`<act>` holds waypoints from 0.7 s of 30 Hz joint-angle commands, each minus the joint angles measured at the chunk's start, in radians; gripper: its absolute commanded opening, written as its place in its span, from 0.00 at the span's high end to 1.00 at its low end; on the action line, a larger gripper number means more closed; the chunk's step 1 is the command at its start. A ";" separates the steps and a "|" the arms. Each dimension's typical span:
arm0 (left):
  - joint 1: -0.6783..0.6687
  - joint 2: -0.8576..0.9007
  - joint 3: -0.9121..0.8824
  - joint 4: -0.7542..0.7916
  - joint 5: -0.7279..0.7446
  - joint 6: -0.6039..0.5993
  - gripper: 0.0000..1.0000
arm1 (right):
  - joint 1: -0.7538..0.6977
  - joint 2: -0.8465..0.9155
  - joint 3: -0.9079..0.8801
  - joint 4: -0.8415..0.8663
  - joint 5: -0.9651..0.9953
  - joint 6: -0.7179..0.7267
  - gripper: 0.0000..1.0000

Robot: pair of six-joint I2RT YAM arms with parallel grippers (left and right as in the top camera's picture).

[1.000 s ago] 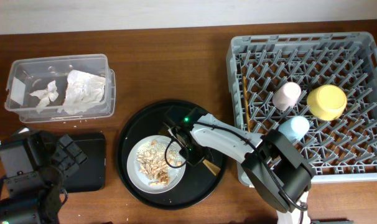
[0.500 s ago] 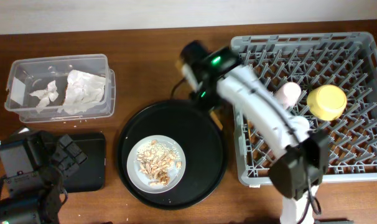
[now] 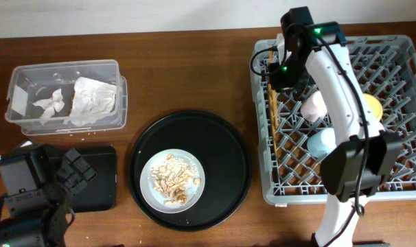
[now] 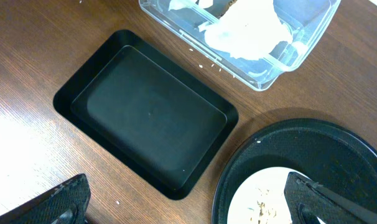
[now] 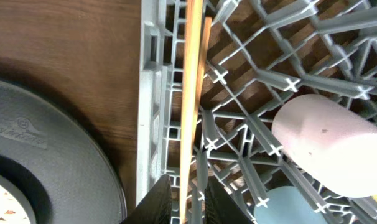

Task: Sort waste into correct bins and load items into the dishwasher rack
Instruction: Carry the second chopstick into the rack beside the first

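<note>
Finding 1: within the last second the right arm has swung off the round black tray (image 3: 225,154) and now reaches over the left wall of the dishwasher rack (image 3: 373,194).

Finding 2: the chopsticks (image 5: 190,93) lie lengthwise in the rack's leftmost channel, just inside that wall. That is the sensible lane, since the long slot keeps thin sticks from dropping through the lattice. The right gripper (image 5: 188,200) straddles them, one finger on each side with little gap. The fingers are opening to let go of the wood.

Finding 3: further into the rack, the pink cup (image 5: 325,134) lies on its side among the pegs, with the light-blue cup (image 3: 322,143) just beside it. The yellow bowl (image 3: 373,104) sits further toward the rack's right side, partly hidden by the arm.

Finding 4: left of the rack, on the round tray, the plate (image 3: 149,194) carries the food scraps (image 3: 172,177). In my judgement it cannot be racked until it is emptied.

Finding 5: well to the rack's left, the clear tub (image 3: 29,75) holds the napkins (image 3: 91,99). The shallow black tray (image 4: 151,118) stands empty beside it, presumably awaiting the scraps. The left gripper (image 4: 185,190) hovers over that tray with its fingers spread wide, holding nothing.

Assessment: the plate and scraps are outstanding.
</note>
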 commanded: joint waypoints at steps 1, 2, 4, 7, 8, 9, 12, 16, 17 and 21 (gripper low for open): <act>0.004 -0.004 0.004 -0.002 0.000 -0.013 0.01 | 0.003 0.024 -0.058 0.010 -0.013 0.012 0.67; 0.004 -0.004 0.004 -0.002 0.000 -0.012 0.01 | 0.004 0.024 -0.065 0.005 -0.018 0.015 0.64; 0.004 -0.004 0.004 -0.002 0.000 -0.013 0.01 | 0.004 0.024 -0.065 -0.013 -0.033 0.015 0.64; 0.004 -0.004 0.004 -0.002 0.000 -0.012 0.01 | 0.004 0.023 -0.065 -0.046 -0.089 0.020 0.64; 0.004 -0.004 0.004 -0.002 0.000 -0.013 0.01 | 0.004 0.022 -0.065 -0.056 -0.092 0.049 0.65; 0.004 -0.004 0.004 -0.002 0.000 -0.013 0.01 | 0.004 0.010 -0.065 -0.073 -0.093 0.100 0.65; 0.004 -0.004 0.004 -0.002 0.000 -0.013 0.01 | 0.002 -0.001 -0.064 -0.072 -0.068 0.107 0.64; 0.004 -0.004 0.004 -0.002 0.000 -0.013 0.01 | 0.002 0.000 -0.065 -0.042 0.133 0.177 0.42; 0.004 -0.004 0.004 -0.003 0.000 -0.013 0.01 | 0.002 0.001 -0.065 -0.040 0.135 0.177 0.37; 0.004 -0.004 0.004 -0.005 0.000 -0.012 0.01 | -0.002 0.002 -0.069 -0.021 0.141 0.170 0.25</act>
